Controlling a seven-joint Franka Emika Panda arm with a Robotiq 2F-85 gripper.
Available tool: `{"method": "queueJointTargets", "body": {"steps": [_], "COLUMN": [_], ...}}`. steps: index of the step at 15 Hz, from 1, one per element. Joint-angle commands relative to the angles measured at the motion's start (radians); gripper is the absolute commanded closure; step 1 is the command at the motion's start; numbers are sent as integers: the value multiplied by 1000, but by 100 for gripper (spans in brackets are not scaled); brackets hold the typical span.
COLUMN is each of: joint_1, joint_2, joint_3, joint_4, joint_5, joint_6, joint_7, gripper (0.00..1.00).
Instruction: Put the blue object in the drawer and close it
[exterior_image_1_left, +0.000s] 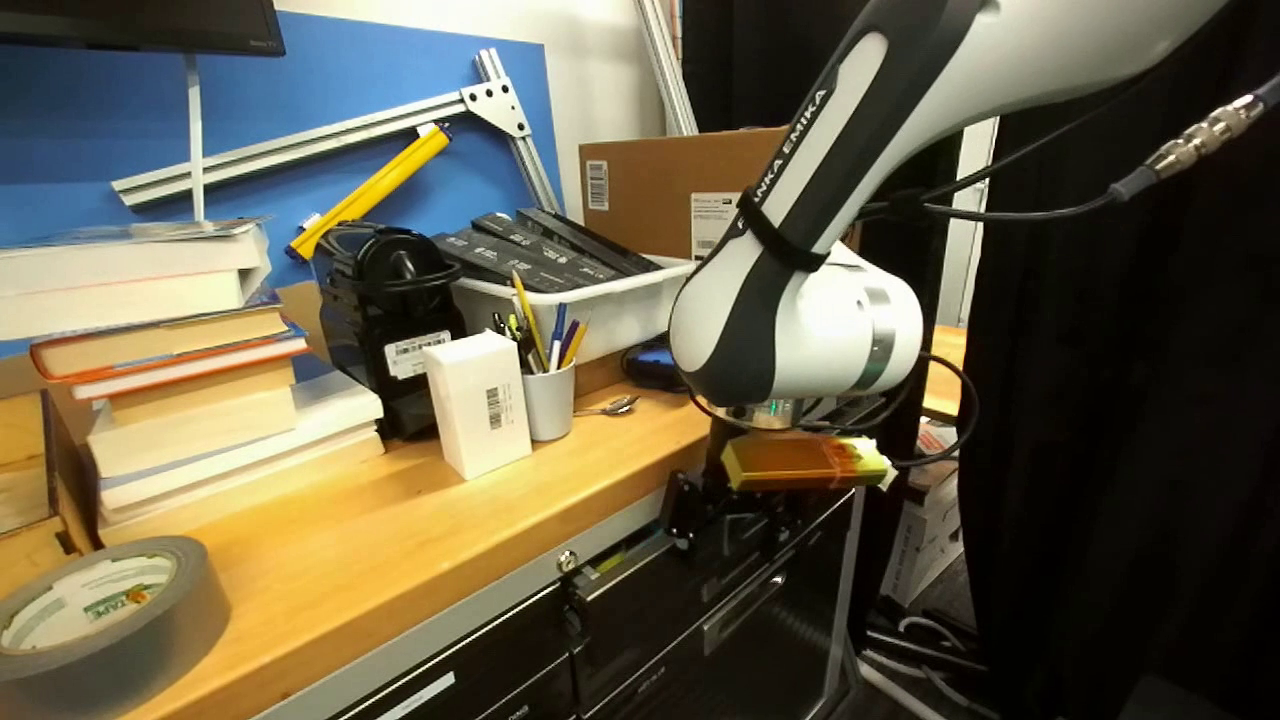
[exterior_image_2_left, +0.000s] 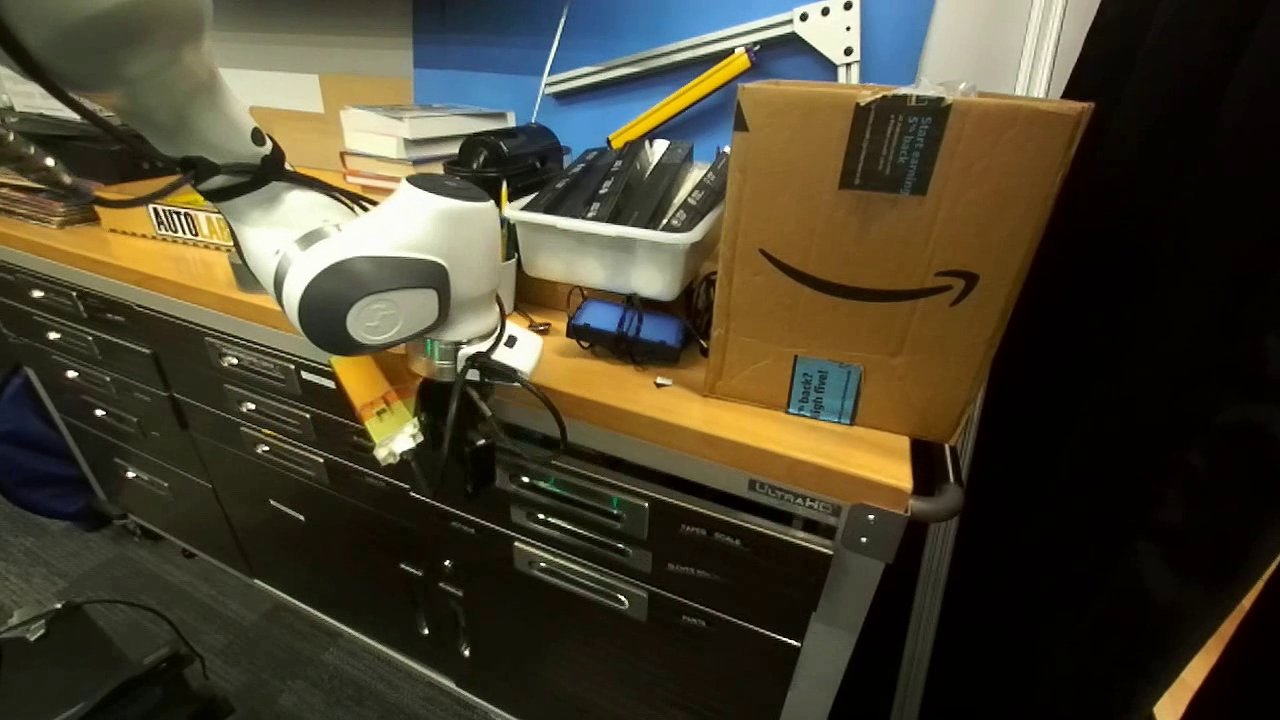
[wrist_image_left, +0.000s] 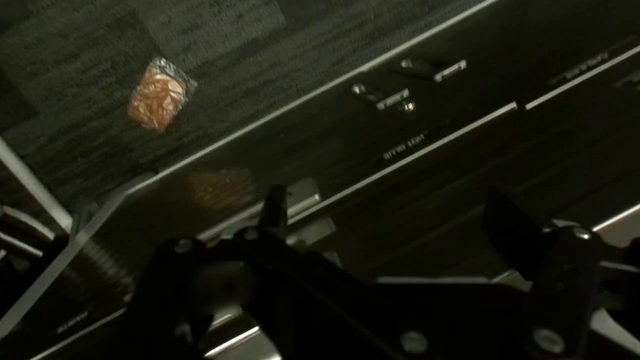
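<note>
The light blue object does not show in any view; it is hidden or out of view. The wide drawer with the dark front (exterior_image_1_left: 640, 612) is under the worktop. A narrow gap at its top edge shows something yellow-green inside, so it looks slightly open. Its front also shows in an exterior view (exterior_image_2_left: 740, 535). My gripper (exterior_image_1_left: 730, 525) hangs just in front of the drawer fronts, below the worktop edge; it also shows in an exterior view (exterior_image_2_left: 452, 465). In the wrist view my gripper (wrist_image_left: 392, 220) has its fingers wide apart, with nothing seen between them.
A white box (exterior_image_1_left: 480, 405), a pen cup (exterior_image_1_left: 550, 400) and a tape roll (exterior_image_1_left: 110, 615) stand on the worktop (exterior_image_1_left: 400, 560). A navy-blue corded device (exterior_image_2_left: 628, 325) lies near a cardboard box (exterior_image_2_left: 880, 260). An orange packet (wrist_image_left: 159, 97) lies on the floor.
</note>
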Motion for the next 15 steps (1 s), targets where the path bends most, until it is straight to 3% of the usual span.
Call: {"method": "queueJointTargets", "body": {"steps": [1, 5, 7, 10, 15], "joint_1": [37, 56, 69, 25, 69], "joint_2": [36, -12, -97, -258, -393], "joint_3": [16, 14, 3, 66, 10], "joint_4": [25, -62, -130, -153, -89], "joint_5": [13, 8, -31, 7, 18], "joint_6": [202, 357, 356, 77, -367], "joint_7": [97, 141, 137, -43, -207], "gripper": [0, 0, 0, 0, 0]}}
